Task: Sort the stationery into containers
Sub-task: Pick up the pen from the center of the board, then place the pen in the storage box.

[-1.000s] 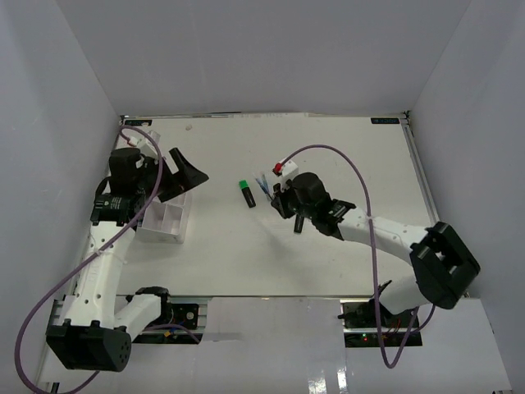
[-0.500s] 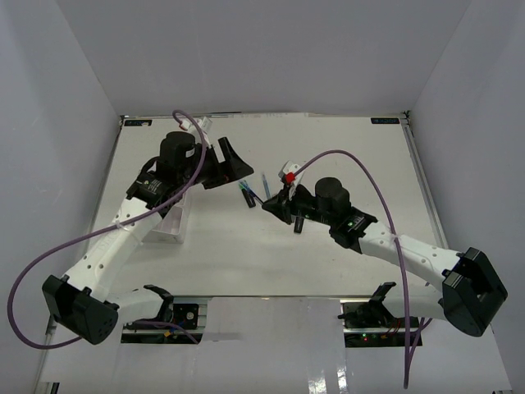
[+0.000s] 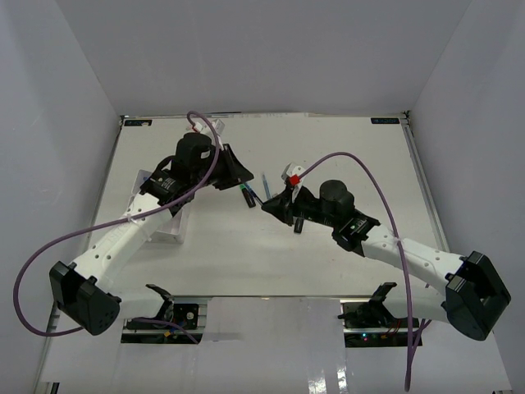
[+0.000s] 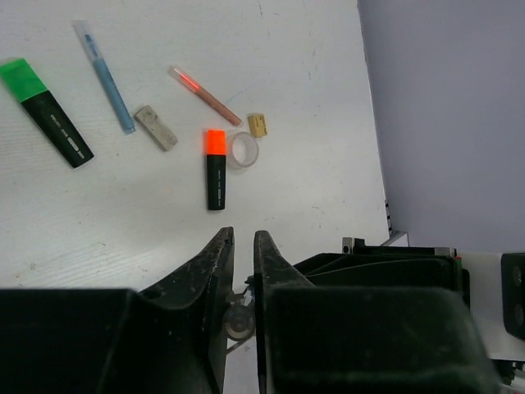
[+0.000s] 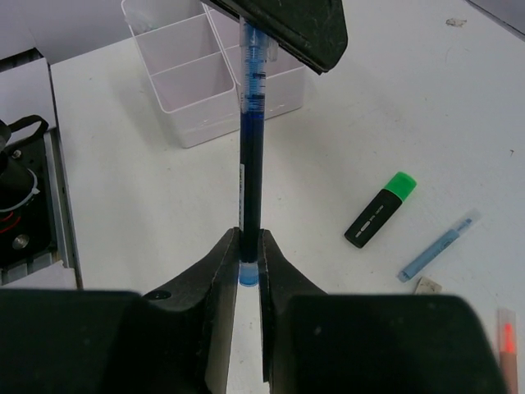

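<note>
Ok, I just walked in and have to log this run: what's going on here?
Two robot arms are sorting stationery into a white divided tray. The right tool is shut on a dark blue pen whose far end reaches the left tool; that one is nearly shut with the pen's end between its fingers. Lying loose on the table are a green-capped highlighter, an orange-capped highlighter, a light blue pen, a pink pen, a tape roll, a grey block and a tan block.
</note>
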Motion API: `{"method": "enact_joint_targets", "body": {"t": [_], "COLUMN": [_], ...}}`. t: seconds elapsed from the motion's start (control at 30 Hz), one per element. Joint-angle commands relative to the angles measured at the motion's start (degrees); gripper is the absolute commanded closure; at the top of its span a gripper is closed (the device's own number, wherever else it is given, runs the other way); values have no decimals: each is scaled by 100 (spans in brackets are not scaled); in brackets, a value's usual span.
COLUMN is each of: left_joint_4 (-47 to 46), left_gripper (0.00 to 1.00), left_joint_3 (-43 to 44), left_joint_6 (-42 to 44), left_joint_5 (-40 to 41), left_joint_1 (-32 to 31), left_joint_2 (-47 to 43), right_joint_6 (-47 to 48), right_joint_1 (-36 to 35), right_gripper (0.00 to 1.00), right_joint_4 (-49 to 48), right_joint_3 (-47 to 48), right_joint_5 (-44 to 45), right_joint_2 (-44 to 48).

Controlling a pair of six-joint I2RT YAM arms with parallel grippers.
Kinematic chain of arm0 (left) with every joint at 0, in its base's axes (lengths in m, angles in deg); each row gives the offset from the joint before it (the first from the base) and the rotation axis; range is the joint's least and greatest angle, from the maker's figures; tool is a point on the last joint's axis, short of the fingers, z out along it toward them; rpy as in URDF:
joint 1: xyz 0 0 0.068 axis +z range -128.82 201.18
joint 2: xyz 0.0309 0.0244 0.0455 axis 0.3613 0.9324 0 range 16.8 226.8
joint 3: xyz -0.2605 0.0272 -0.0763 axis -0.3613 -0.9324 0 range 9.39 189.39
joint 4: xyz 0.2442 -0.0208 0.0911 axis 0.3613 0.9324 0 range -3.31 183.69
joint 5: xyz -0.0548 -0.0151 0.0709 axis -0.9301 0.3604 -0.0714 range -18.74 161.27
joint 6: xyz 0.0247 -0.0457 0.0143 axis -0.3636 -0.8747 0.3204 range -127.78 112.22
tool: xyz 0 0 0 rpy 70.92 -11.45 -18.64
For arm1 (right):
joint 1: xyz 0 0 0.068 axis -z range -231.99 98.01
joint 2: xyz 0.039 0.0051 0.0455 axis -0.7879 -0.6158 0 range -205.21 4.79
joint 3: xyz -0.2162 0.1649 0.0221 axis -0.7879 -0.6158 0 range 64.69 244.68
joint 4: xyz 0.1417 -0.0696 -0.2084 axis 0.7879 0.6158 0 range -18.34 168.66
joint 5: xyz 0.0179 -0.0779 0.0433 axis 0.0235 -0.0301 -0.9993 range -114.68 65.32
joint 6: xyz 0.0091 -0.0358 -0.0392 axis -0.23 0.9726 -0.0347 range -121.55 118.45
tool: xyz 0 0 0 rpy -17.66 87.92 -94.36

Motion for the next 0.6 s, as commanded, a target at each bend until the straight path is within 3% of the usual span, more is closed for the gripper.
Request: {"method": "enact_joint_targets", "body": {"t": [0.0, 0.1, 0.13, 0.2, 0.3, 0.37, 0.57], "left_joint_4": [-40, 3, 64, 144, 372, 530, 1171], "left_gripper": [90, 96, 96, 99, 100, 100, 100], "left_joint_3": [162, 48, 13, -128, -234, -322, -445], "left_joint_6": [109, 170, 171, 188, 188, 275, 513], "left_joint_5": [206, 443, 748, 1232, 2217, 2918, 4387], "left_joint_1": [-33, -33, -33, -33, -25, -7, 239], "left_joint_2": [-189, -347, -408, -628, -953, -1207, -1639], "right_joint_6": [-65, -101, -127, -144, -153, -145, -48], "right_joint_1": [-15, -6, -6, 3, 12, 20, 47], "right_gripper": [81, 59, 39, 19, 6, 2, 4], "right_joint_4": [-363, -310, -284, -205, 50, 199, 445], "right_joint_3": [-66, -144, -180, -285, -399, -513, -830], "right_joint_5": [-28, 112, 208, 331, 455, 490, 675], "right_joint_2": [115, 185, 211, 325, 457, 580, 853]}}
